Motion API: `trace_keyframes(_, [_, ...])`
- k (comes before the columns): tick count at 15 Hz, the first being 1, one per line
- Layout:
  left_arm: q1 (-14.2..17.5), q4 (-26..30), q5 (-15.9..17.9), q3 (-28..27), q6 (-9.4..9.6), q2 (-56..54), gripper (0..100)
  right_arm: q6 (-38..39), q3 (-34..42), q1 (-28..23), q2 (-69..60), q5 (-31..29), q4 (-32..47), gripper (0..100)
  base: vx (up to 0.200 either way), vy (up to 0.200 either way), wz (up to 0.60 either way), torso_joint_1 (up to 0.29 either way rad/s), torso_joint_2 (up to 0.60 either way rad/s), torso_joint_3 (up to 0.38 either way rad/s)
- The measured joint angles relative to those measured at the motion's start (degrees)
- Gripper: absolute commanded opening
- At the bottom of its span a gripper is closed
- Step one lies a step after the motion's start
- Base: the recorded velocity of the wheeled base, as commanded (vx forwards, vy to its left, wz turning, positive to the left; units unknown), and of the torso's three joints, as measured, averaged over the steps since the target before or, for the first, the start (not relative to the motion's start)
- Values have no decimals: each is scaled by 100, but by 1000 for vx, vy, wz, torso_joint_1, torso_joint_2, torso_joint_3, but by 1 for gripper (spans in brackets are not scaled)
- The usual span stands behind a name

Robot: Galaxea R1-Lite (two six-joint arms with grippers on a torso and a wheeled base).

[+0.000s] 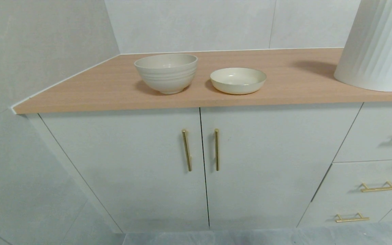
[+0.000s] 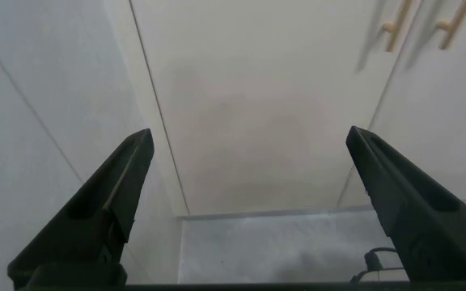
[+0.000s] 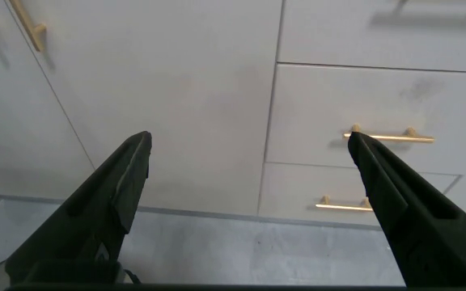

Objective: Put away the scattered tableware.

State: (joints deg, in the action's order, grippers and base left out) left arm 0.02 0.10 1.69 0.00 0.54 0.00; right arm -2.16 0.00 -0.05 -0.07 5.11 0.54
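bowl (image 1: 166,72) left of dish (image 1: 238,80) on counter (image 1: 294,85) | left gripper (image 2: 249,139), right gripper (image 3: 249,139) spread wide, empty, below counter | bowl looks nearer left arm

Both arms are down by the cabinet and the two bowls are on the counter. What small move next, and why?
Probably bring the left gripper up to the left door handle. The cabinet doors are shut, that gripper and the right gripper hang open and empty, and the deep bowl and shallow bowl sit on the counter with no storage open.
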Motion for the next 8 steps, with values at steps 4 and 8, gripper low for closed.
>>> trace_keyframes(4, [2, 1, 0, 0, 0, 0, 100, 2, 0, 5, 0, -11, 0, 100, 0, 0, 0, 0, 0, 0])
trace_keyframes(8, [-2, 6, -2, 0, 0, 0, 100, -9, 0, 0, 0, -11, 0, 100, 0, 0, 0, 0, 0, 0])
